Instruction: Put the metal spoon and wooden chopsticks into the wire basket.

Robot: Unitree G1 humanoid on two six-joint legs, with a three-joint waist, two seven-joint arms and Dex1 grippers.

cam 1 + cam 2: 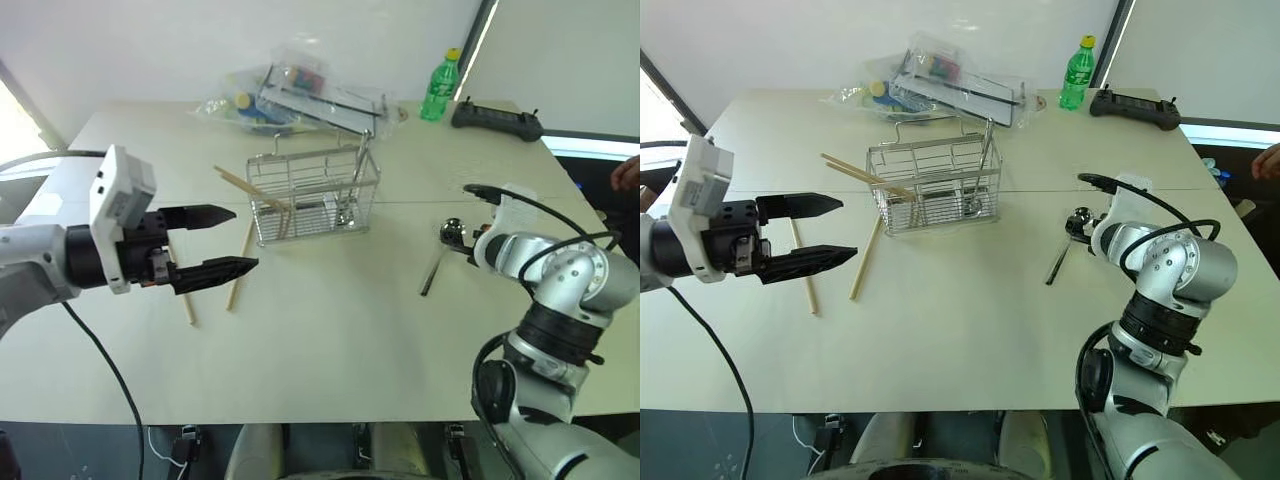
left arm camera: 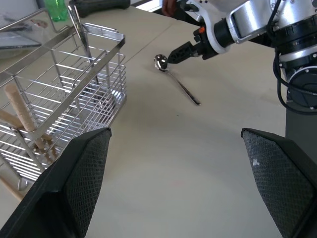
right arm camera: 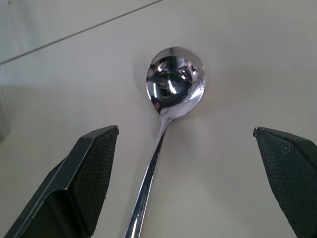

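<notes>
**Spoon under the right pincer**

The right gripper (image 3: 185,183), its black fingers spread wide, hovers over the shiny silver metal spoon (image 3: 171,94), which lies flat on the pale table (image 1: 330,350), right of the chrome wire basket (image 1: 318,195), untouched.

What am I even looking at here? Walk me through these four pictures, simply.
A two-armed humanoid robot stands at a pale table. Two pictures come from cameras in its head, looking down over its arms. The other two come from cameras on its wrists, looking out between each gripper's black fingers.

The left gripper hangs open above the table, holding nothing. The right gripper is open too, poised over the metal spoon, which lies on the table.

In the middle stands the wire basket with two wooden chopsticks leaning in it. Two more chopsticks lie beside it. Behind are a plastic bag, a green bottle and a black controller.
</notes>
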